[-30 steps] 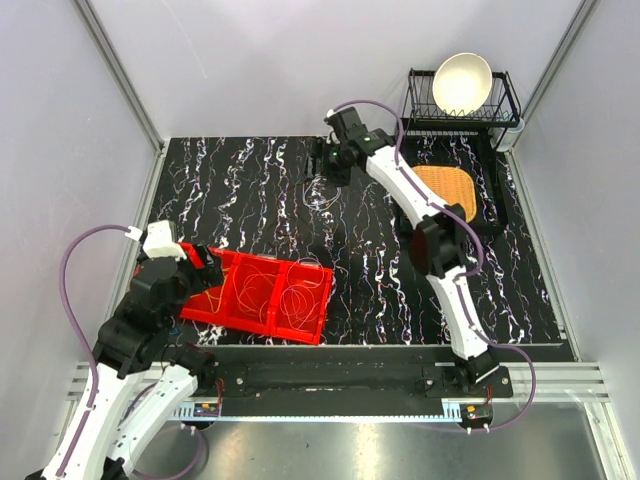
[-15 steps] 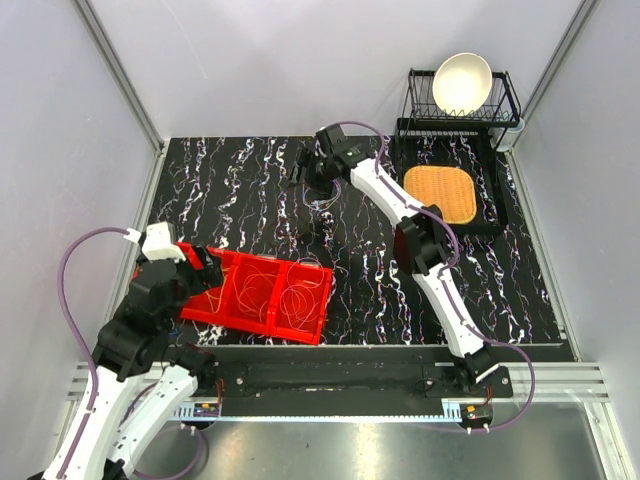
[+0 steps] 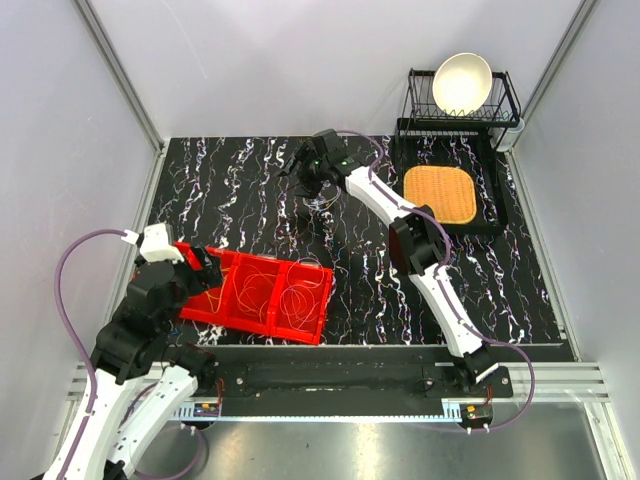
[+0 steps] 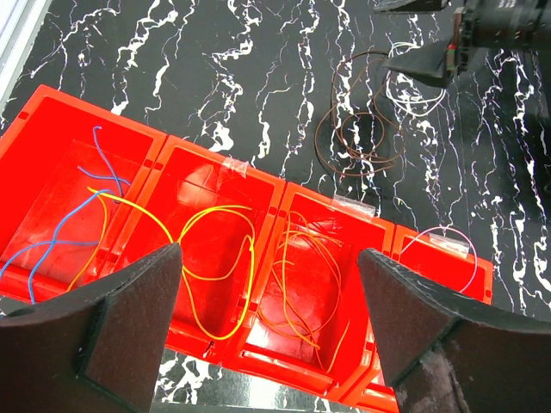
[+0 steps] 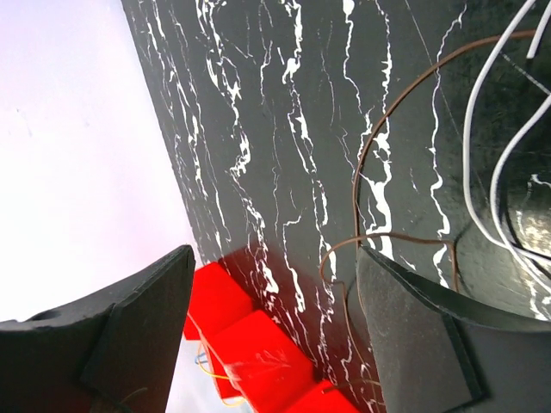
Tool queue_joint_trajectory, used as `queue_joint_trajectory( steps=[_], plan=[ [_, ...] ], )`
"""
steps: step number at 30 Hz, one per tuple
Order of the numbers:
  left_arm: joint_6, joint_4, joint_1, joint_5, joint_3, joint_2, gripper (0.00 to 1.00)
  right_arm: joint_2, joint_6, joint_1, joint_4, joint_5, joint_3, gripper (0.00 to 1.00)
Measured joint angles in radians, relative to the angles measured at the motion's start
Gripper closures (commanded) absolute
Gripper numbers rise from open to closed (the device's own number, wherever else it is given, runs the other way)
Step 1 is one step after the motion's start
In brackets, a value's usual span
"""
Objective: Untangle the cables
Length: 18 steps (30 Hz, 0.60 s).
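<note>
A red tray (image 4: pixel 164 151) with several compartments lies at the near left and also shows in the top view (image 3: pixel 310 325). It holds blue (image 4: pixel 52 245), yellow (image 4: pixel 215 262), orange (image 4: pixel 306 275) and pale pink (image 4: pixel 439 234) cables, mostly one colour per compartment. On the table beyond it lie brown loops (image 4: pixel 355 129) tangled with white loops (image 4: pixel 413 90). My left gripper (image 4: pixel 269 258) is open and empty above the tray. My right gripper (image 5: pixel 275 254) is open and empty. It hangs low beside the brown cable (image 5: pixel 379 146) and white cable (image 5: pixel 473 163), at the far middle of the table (image 3: pixel 303 168).
A black dish rack with a white bowl (image 3: pixel 462 82) stands at the far right corner. An orange woven mat (image 3: pixel 443 195) lies on a black tray in front of it. Grey walls close in the table on three sides.
My right gripper has swung left along the far part of the table, over the brown and white loops. The left arm has barely moved.
</note>
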Motion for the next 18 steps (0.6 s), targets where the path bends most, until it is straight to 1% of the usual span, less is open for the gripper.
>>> queue_joint_trajectory(
  steps=[6, 10, 13, 14, 16, 17, 18],
  plan=[
    [0.000, 0.000, 0.000, 0.000, 0.000, -0.001, 0.13, 0.029, 0.056, 0.011, 0.027, 0.006, -0.007, 0.19],
    [0.000, 0.000, 0.000, 0.000, 0.000, -0.001, 0.13, 0.032, 0.077, 0.016, 0.035, 0.021, -0.031, 0.24],
    [0.000, 0.000, 0.000, 0.000, 0.000, -0.002, 0.13, 0.039, 0.093, 0.016, 0.059, 0.024, -0.033, 0.40],
    [0.000, 0.000, 0.000, 0.000, 0.000, -0.002, 0.13, 0.042, 0.100, 0.016, 0.071, 0.026, -0.033, 0.55],
    [0.000, 0.000, 0.000, 0.000, 0.000, -0.002, 0.13, 0.048, 0.106, 0.017, 0.084, 0.031, -0.032, 0.67],
    [0.000, 0.000, 0.000, 0.000, 0.000, -0.002, 0.13, 0.052, 0.115, 0.018, 0.089, 0.034, -0.032, 0.79],
    [0.000, 0.000, 0.000, 0.000, 0.000, -0.002, 0.13, 0.058, 0.118, 0.019, 0.095, 0.038, -0.029, 0.83]
  ],
)
